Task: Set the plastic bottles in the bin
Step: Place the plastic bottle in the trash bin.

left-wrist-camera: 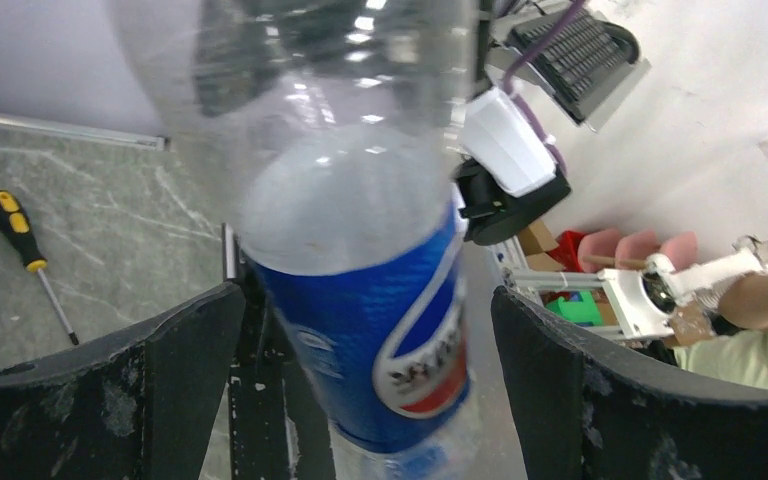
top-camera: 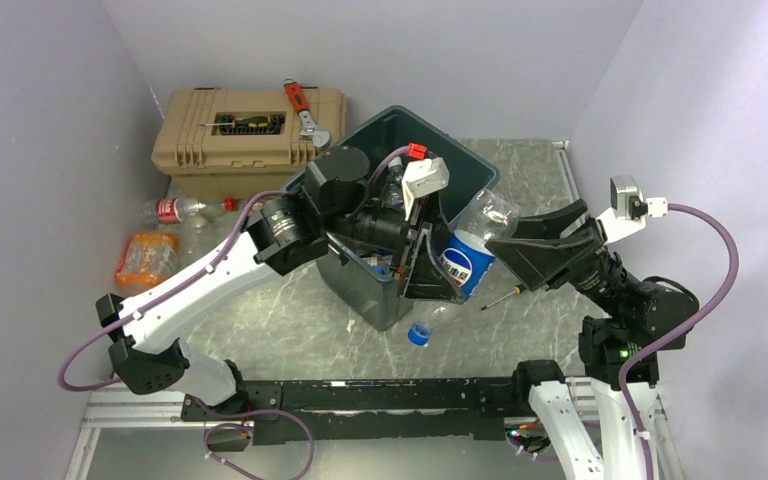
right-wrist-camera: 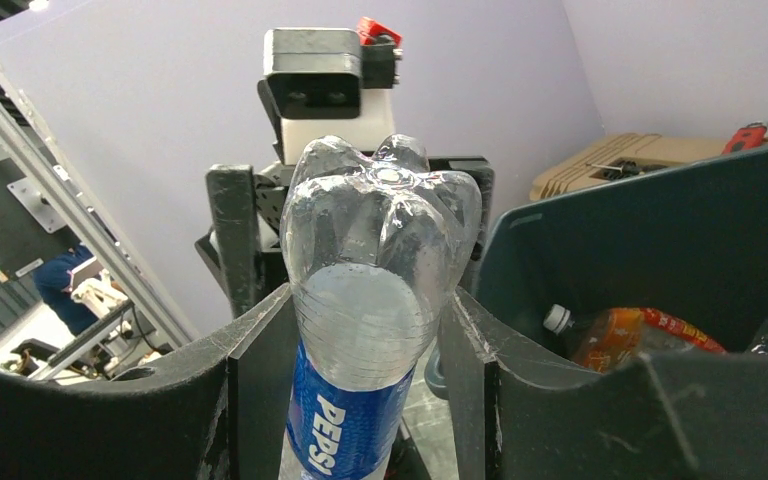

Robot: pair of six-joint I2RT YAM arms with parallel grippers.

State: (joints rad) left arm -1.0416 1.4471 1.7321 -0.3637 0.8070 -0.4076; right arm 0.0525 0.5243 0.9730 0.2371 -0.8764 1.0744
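A clear plastic bottle (top-camera: 467,258) with a blue Pepsi label hangs cap-down beside the near right wall of the dark green bin (top-camera: 472,172). My right gripper (right-wrist-camera: 365,330) is shut on it, a finger pressing each side of the upper body (right-wrist-camera: 365,300). From across the bin, my left gripper (left-wrist-camera: 365,305) stands open around the same bottle (left-wrist-camera: 360,300), with a gap at each finger. In the right wrist view an orange-labelled bottle (right-wrist-camera: 640,335) with a white cap lies inside the bin (right-wrist-camera: 660,230). Two more bottles lie at the far left of the table: one red-labelled (top-camera: 175,209), one orange and crushed (top-camera: 147,258).
A tan toolbox (top-camera: 250,150) stands at the back left, with a red wrench (top-camera: 302,105) and a screwdriver (top-camera: 250,123) on its lid. Another yellow-handled screwdriver (left-wrist-camera: 20,230) lies on the marble table right of the bin. Walls close in on both sides.
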